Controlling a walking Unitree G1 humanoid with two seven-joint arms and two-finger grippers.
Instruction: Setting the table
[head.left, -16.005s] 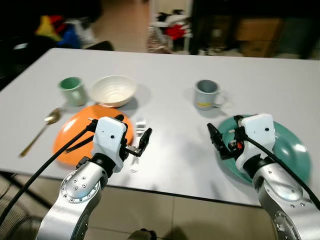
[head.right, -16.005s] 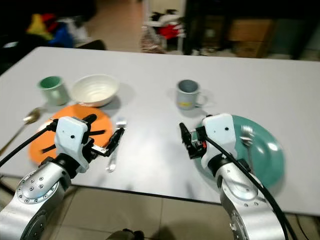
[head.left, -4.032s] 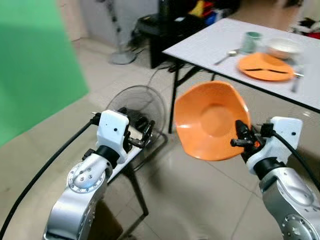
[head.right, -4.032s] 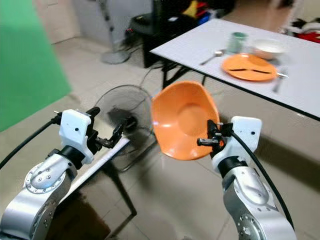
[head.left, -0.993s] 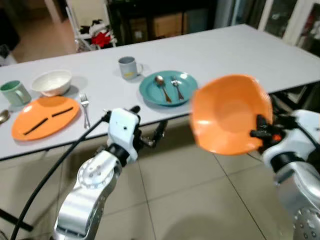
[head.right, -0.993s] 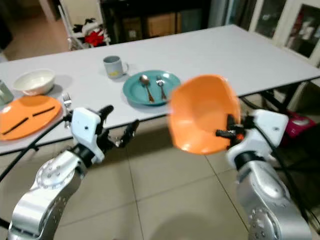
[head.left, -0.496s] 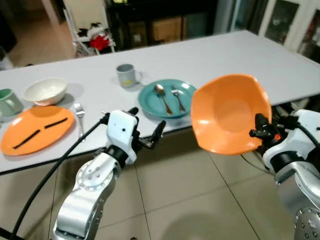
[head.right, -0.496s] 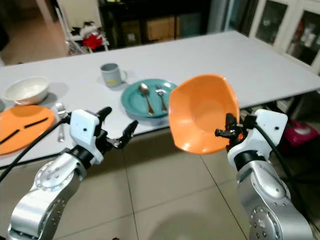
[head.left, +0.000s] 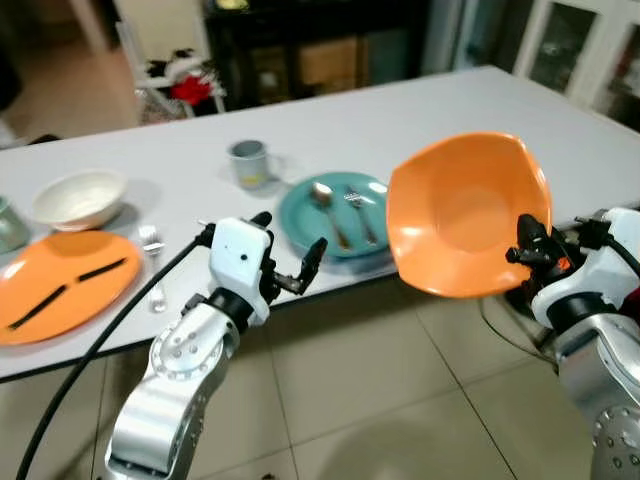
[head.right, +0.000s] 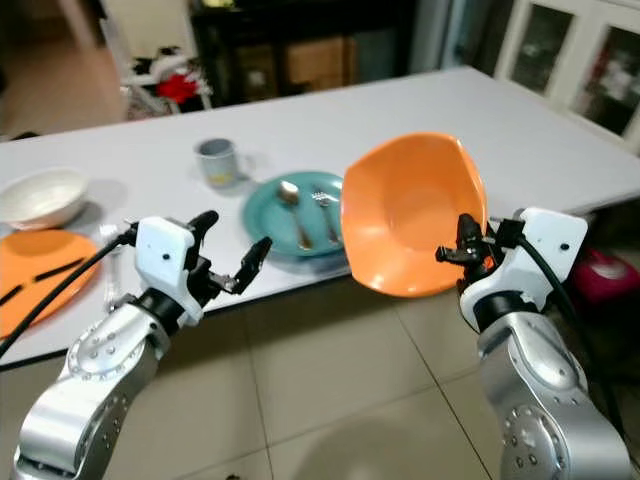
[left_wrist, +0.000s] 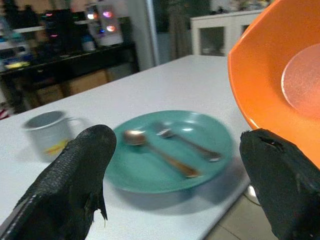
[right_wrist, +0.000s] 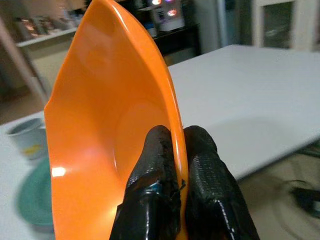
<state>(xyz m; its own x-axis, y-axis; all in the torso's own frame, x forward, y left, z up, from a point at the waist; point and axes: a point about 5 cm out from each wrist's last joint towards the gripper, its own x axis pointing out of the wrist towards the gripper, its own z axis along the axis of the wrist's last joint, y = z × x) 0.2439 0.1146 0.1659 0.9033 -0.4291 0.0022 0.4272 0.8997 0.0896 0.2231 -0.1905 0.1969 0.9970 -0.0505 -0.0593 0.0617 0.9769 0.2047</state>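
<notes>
I see the long white tabletop (head.left: 420, 115) ahead of me. It is the biggest thing here, and I am standing off its near edge, over the tiled floor (head.left: 350, 400).

Next is the orange bowl (head.left: 465, 215). My right gripper (head.left: 527, 250) holds it up in the air, on the right, near the tabletop's edge. The two black fingers (right_wrist: 160, 200) pinch the bowl's rim tight, one on each side. The bowl is tipped up on its side, so its hollow faces me. I think it hangs that way because I only hold it by one edge.

On the far left lies a flat orange plate (head.left: 60, 285) with two dark sticks on it. A white bowl (head.left: 78, 197) sits just behind it. That spot looks set.

In the middle is a teal plate (head.left: 335, 215). A spoon (head.left: 325, 205) and a fork (head.left: 362, 210) lie on it side by side. A grey mug (head.left: 247, 163) stands just behind.

My left gripper (head.left: 290, 265) is spread wide and holds nothing. It waits near the teal plate.

I think the orange bowl should go down by the teal plate, so that spot has a bowl too.
</notes>
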